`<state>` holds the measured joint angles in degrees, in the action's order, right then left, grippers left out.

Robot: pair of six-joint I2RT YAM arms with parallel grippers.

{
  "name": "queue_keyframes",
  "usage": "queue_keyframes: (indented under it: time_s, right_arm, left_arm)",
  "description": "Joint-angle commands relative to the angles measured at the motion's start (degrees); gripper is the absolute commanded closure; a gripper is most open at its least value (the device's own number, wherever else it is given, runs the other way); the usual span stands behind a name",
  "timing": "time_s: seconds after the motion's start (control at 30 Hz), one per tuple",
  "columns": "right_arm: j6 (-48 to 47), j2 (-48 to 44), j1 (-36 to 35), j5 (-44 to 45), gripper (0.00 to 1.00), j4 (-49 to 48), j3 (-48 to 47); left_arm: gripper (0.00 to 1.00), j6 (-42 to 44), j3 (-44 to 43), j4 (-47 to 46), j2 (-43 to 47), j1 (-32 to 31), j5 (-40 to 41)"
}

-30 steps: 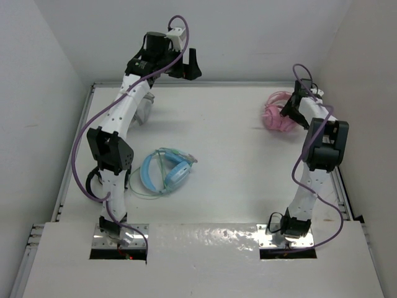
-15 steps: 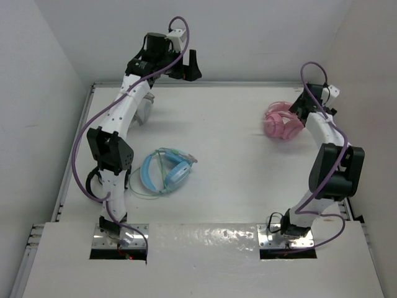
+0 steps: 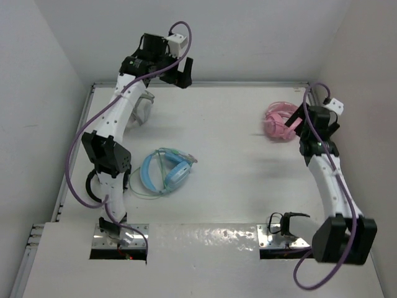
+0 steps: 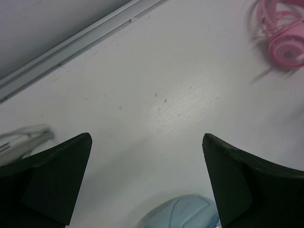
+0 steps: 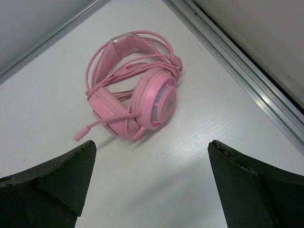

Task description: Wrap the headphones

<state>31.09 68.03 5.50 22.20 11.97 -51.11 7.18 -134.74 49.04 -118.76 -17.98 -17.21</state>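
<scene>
**Q:** Item one, end effectors?

**A:** Right gripper (image 5: 151, 144): fingers spread wide, holding nothing, hanging above the table (image 5: 52, 80) just short of the pink headphones (image 5: 156, 99). Left gripper (image 4: 146, 137): fingers also spread, empty, raised over the far-left part of the table, well apart from the work.

**Q:** Item two, the task's thing?

**A:** The pink headphones lie in the far-right corner, on their side, untouched by either arm. The pink cable (image 5: 137, 64) runs in several loops about the headband and cups. A boom microphone (image 5: 102, 124) juts toward the near left.

**Q:** Step in hand?

**A:** Judged late, with the winding looking mostly done and the right gripper standing off. I cannot tell whether a loose end remains. If one does, the next move calls for a fine pinch on thin cord and a tuck under the loops without dragging the headset.

**Q:** Item three, surroundings and obstructions?

**A:** Light-blue headphones (image 3: 164, 171) at centre-left. Pale headphones (image 3: 144, 109) at far left, partly behind the left arm. The metal edge rail (image 5: 237, 76) runs close beside the pink headphones and limits approach from the right. Nothing lies between the right gripper and the headphones.
</scene>
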Motion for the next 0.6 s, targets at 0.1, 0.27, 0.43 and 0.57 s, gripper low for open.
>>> queue_keyframes:
  time_s: [0.1, 0.27, 0.43, 0.57]
  right_arm:
    - [7.2, -16.7, 0.1, -2.8, 0.01, 10.2, 11.2]
    - [6.8, -25.9, 0.0, -5.1, 0.01, 11.3, 16.8]
    - [6.1, -30.8, 0.1, -5.8, 0.01, 11.0, 18.4]
    - [4.9, -32.0, 0.0, -6.0, 0.01, 11.8, 18.8]
  left_arm:
    - [0.00, 10.0, 7.7, 11.6, 10.2, 0.6, 11.9]
    - [0.00, 11.7, 37.8, 0.4, 28.6, 0.5, 16.5]
    - [0.00, 11.0, 55.8, -4.1, 43.3, 0.5, 21.7]
    - [0.00, 10.1, 67.2, -12.5, 52.3, 0.5, 24.6]
